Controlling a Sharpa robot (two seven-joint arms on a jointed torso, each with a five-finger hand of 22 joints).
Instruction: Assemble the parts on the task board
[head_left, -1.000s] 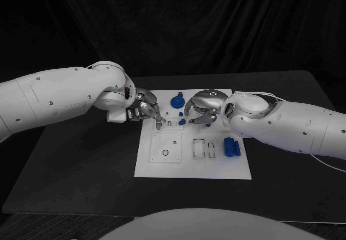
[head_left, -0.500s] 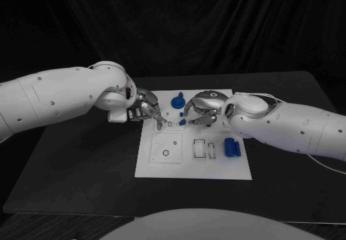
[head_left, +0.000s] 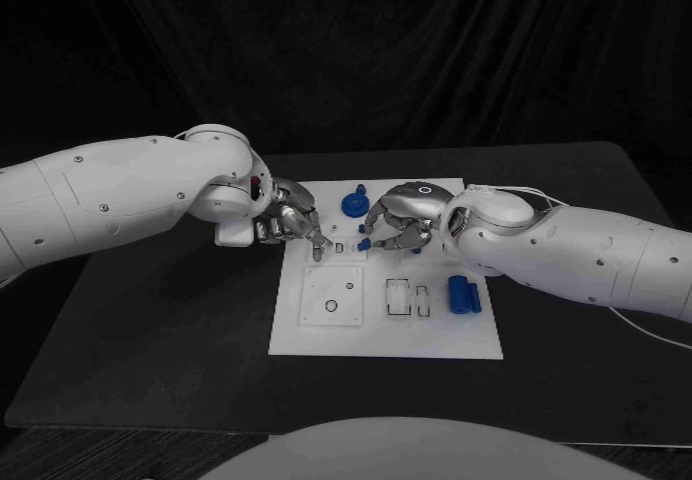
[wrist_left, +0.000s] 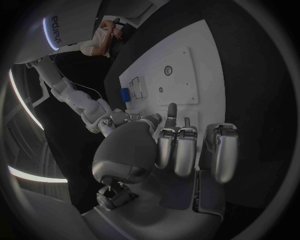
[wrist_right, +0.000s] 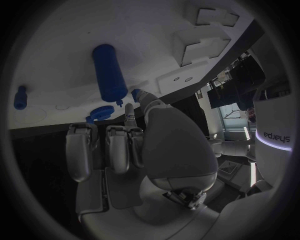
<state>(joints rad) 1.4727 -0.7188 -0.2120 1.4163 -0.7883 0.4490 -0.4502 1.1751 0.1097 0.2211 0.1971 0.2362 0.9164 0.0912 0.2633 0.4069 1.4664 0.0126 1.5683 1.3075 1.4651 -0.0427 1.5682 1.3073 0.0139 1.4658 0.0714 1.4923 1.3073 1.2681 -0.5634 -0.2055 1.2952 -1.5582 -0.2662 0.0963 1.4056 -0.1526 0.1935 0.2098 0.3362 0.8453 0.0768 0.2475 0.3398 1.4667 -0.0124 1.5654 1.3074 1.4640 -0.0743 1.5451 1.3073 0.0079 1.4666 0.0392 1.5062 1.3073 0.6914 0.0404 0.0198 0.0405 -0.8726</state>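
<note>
The white task board (head_left: 387, 330) lies mid-table. My right hand (head_left: 401, 218) hangs over its far part, fingers bent down beside a small blue part (head_left: 365, 243); whether they grip it I cannot tell. In the right wrist view a long blue cylinder (wrist_right: 109, 72) lies on the board just past the fingertips (wrist_right: 129, 116), with a blue gear (wrist_right: 100, 112) and a small blue peg (wrist_right: 20, 97) nearby. The gear (head_left: 353, 205) sits at the board's far edge. My left hand (head_left: 296, 222) hangs above the board's far left part, holding nothing.
Another blue cylinder (head_left: 462, 293) lies near the board's right edge. Square and slotted recesses (head_left: 335, 295) take up the board's middle. Both forearms reach in over the black table (head_left: 159, 340) from either side.
My right hand has crept slightly to the left over the small blue part. The left hand and the parts on the board stay as they were.
</note>
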